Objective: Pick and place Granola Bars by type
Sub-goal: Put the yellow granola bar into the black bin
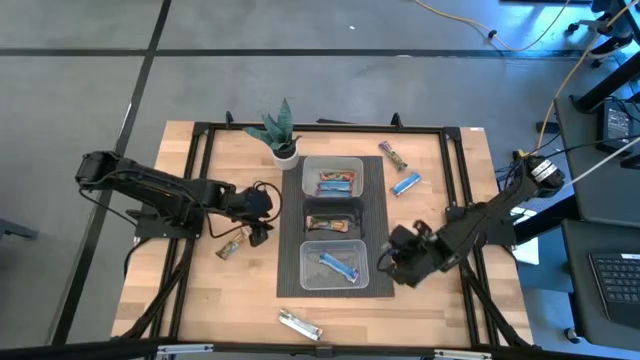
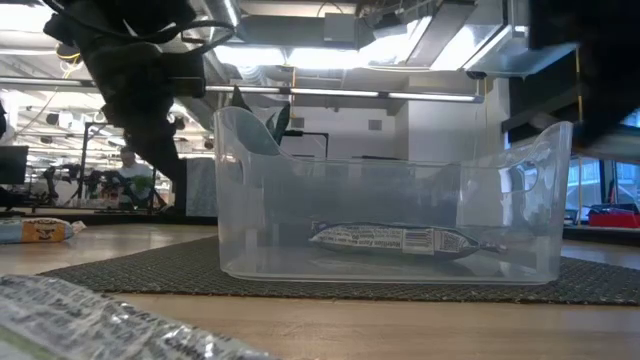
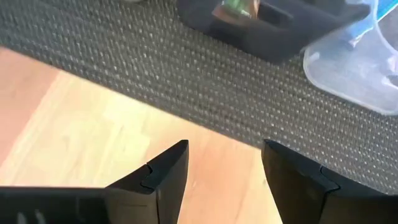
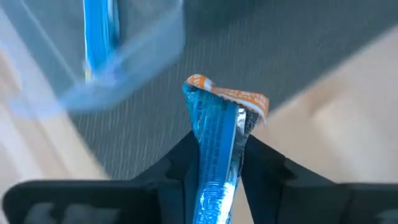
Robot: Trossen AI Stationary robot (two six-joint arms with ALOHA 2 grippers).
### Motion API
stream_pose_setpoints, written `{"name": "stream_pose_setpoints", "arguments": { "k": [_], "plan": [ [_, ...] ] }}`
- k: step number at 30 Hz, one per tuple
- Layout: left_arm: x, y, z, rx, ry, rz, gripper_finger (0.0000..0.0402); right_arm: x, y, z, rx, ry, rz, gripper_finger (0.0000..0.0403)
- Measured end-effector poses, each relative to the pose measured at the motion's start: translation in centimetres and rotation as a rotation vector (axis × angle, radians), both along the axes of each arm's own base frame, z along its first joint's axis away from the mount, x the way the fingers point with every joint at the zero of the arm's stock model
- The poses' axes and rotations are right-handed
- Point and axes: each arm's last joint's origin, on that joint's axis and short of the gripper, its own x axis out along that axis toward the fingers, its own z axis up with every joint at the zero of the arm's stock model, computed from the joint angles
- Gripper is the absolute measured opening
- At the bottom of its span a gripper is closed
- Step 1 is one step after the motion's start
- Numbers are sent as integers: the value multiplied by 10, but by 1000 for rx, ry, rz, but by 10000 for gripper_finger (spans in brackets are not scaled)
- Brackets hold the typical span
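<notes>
Three bins, two clear and the middle one black, stand in a row on a dark mat (image 1: 292, 240): the far bin (image 1: 333, 163) and the middle bin (image 1: 333, 232) hold bars, and the near bin (image 1: 308, 278) holds one blue bar (image 1: 338, 264). My right gripper (image 4: 217, 155), just right of the near bin, is shut on another blue bar (image 4: 216, 134). At the mat's left edge my left gripper (image 3: 224, 152) is open over bare wood, nothing between its fingers. A gold bar (image 1: 232, 247) lies flat on the table beside it. My right gripper pinches the blue bar between its two fingers, on the wrapper's flat sides (image 4: 219, 163), and its fingers lie along the bar. The bar's orange-tipped end (image 4: 231, 94) sticks out past the fingertips. The fingers slant down, and the bar hangs clear of the mat.
A silver bar (image 1: 300, 325) lies near the table's front edge. A brownish bar (image 1: 396, 155) and a blue bar (image 1: 405, 184) lie right of the far bin. A potted plant (image 1: 280, 135) stands at the mat's far left corner. A black frame (image 1: 200, 140) rims the table.
</notes>
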Motion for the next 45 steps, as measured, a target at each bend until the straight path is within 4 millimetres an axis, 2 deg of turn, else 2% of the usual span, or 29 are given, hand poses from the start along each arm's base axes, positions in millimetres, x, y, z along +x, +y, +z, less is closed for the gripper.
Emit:
{"name": "stream_pose_setpoints", "arguments": {
  "k": [5, 10, 14, 21, 27, 36, 41, 45],
  "plan": [
    [0, -5, 0, -9, -4, -19, 197, 22, -25, 28, -164, -92, 85, 106],
    [1, -6, 1, -1, -21, -16, 194, 59, -50, 60, -383, -244, 209, 106],
    [0, -7, 1, -38, -13, 7, 196, 83, -68, 65, -455, -317, 351, 106],
    [-11, -17, -5, -83, 108, 15, 190, 108, -100, 40, -475, -214, 421, 106],
    [-20, -22, -9, -77, 199, 32, 191, 131, -117, 16, -422, -209, 466, 106],
    [-20, -25, -9, -101, 198, 7, 192, 146, -124, -19, -405, -126, 516, 107],
    [-19, -25, -9, -111, 192, 56, 190, 148, -124, -30, -411, -83, 547, 107],
    [-19, -25, -9, -114, 190, 64, 191, 149, -124, -31, -410, -80, 548, 107]
  ]
}}
